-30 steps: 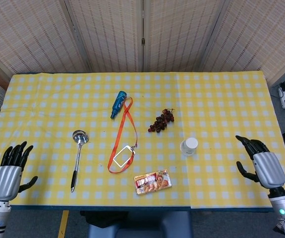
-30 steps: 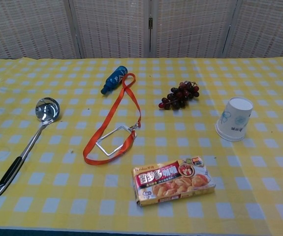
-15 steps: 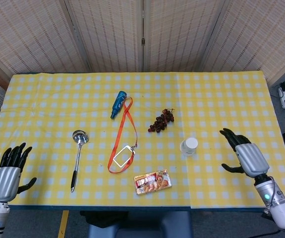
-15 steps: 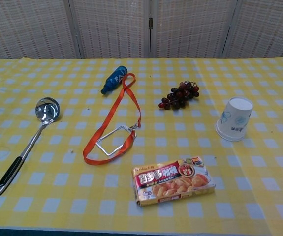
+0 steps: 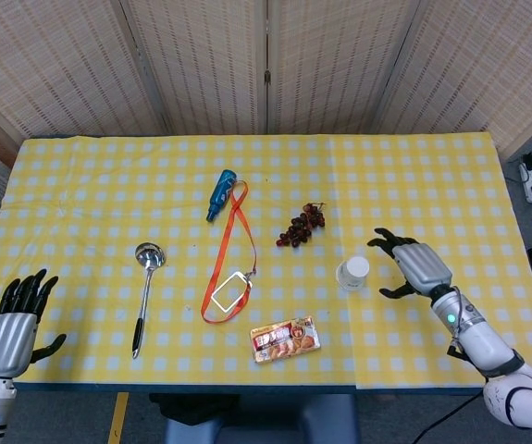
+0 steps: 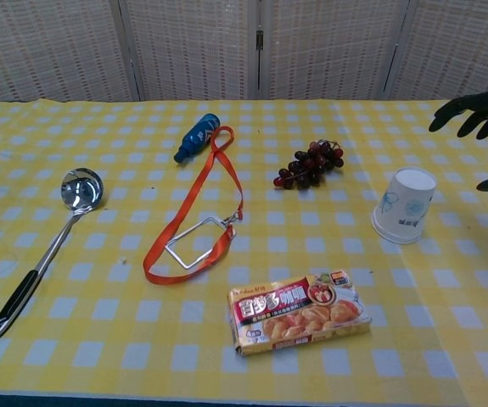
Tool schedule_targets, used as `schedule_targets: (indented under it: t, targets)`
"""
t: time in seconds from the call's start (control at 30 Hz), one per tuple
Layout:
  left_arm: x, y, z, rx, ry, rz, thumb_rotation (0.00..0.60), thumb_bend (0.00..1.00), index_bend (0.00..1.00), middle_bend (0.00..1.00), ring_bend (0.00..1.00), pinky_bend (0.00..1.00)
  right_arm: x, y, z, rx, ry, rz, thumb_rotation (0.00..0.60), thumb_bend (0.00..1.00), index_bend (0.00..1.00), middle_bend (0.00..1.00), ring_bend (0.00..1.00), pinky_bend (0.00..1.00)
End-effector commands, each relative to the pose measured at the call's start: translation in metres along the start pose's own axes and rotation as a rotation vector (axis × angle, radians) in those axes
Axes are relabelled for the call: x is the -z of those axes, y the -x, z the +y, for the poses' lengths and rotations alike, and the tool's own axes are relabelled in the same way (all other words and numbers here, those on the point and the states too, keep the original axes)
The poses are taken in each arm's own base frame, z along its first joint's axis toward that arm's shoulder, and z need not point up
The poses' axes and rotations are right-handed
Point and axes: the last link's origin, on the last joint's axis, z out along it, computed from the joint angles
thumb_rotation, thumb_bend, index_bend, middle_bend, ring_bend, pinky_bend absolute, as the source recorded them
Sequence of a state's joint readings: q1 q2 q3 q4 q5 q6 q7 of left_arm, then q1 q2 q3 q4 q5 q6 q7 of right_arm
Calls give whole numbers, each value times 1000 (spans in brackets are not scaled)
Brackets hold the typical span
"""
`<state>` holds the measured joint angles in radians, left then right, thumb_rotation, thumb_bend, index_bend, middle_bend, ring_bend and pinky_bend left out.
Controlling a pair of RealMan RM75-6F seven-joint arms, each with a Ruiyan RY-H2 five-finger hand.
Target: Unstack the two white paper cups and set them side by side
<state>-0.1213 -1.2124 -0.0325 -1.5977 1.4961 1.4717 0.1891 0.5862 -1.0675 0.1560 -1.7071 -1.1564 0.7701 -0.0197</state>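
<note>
The stacked white paper cups (image 5: 352,272) (image 6: 404,204) stand upside down on the yellow checked tablecloth, right of centre; they read as one cup with a blue print on the side. My right hand (image 5: 414,265) (image 6: 479,119) hovers just right of the cups with its fingers spread, holding nothing and apart from them. At the front left corner of the table, my left hand (image 5: 12,326) hovers open with nothing in it; the chest view does not show it.
A bunch of dark grapes (image 5: 301,224) lies behind the cups, and a snack box (image 5: 285,339) in front to the left. An orange lanyard with a badge holder (image 5: 226,268), a blue bottle (image 5: 220,193) and a metal ladle (image 5: 144,292) lie further left.
My right hand has moved left from the table's right edge toward the cups and now shows in the chest view. The left hand has sunk slightly. The cups have not moved.
</note>
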Motion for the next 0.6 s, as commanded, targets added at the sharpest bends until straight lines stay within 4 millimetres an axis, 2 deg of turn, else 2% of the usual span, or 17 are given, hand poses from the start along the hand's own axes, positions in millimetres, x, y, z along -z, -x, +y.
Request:
schedule_targets:
  t: [0.03,0.37,0.6]
  targets:
    - [0,0,0,-2,-2,-4,600,251,118,0,7,0,-11,1,-2,10,9,-28,600,268,243,112,180,191]
    - [0,1,-1,-3,-11,-19,600,251,120,0,1,0,-29,7,-8,28,15,-85,600,272,243,113,180,191]
    - [0,1,-1,-3,-15,-24,600,250,133,0,0,0,-39,7,-12,38,20,-115,600,342,244,115,181,191]
